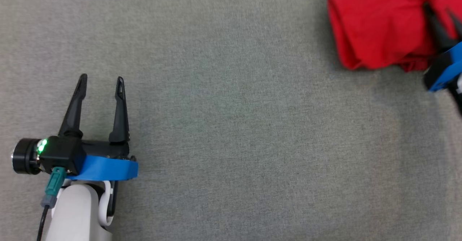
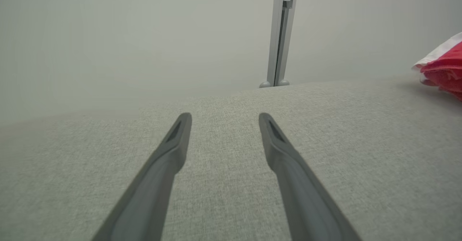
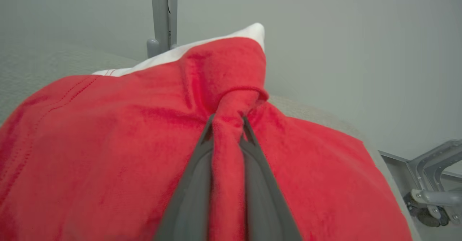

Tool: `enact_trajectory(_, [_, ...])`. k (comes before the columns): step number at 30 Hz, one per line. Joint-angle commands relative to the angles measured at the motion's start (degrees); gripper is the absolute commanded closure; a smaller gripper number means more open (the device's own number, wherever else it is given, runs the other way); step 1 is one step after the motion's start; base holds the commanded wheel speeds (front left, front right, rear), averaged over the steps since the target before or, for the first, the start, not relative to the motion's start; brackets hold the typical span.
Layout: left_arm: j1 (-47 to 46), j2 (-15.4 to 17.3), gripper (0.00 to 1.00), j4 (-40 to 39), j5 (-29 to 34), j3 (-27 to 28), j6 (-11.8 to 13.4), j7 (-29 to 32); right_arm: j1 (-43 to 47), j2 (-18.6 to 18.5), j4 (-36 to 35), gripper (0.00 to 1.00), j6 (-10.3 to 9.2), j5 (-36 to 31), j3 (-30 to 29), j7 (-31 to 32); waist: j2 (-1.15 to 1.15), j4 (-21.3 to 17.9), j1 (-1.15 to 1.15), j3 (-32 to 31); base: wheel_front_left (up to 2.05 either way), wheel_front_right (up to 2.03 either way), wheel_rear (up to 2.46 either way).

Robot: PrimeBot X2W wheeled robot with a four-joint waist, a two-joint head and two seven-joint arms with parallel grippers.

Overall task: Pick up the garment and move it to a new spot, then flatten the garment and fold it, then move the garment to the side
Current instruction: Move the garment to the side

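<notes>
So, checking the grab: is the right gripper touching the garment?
Touching. The right wrist view shows the right gripper pinching a fold of the garment.

Upper right, a red garment (image 1: 375,28) of soft, matt cloth with white trim; beneath, a grey tabletop (image 1: 234,125) covered in coarse woven fabric. Lower left, matt black plastic fingers (image 1: 74,107) and a smooth blue band (image 1: 108,168).

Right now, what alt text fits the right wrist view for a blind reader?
The right gripper pinches a fold of the red garment between its fingers. The garment, white-edged, lies bunched on a grey surface before a pale wall.
</notes>
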Motion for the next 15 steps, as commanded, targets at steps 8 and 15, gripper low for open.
enact_trajectory(8, [-2.56,2.07,0.0,-4.05,0.87,0.23,-0.09,-0.27,-7.8,-11.19,0.82,1.0,-0.02,3.93,-1.29,5.68,0.0,-1.88,0.0,5.99,0.0,0.0,0.0])
enact_trajectory(15, [-4.19,3.08,0.0,-5.79,0.94,-0.48,-0.22,-0.25,-12.43,-15.29,4.19,1.0,-0.02,1.41,-0.26,6.86,0.0,-1.8,0.0,8.89,0.0,0.0,0.0])
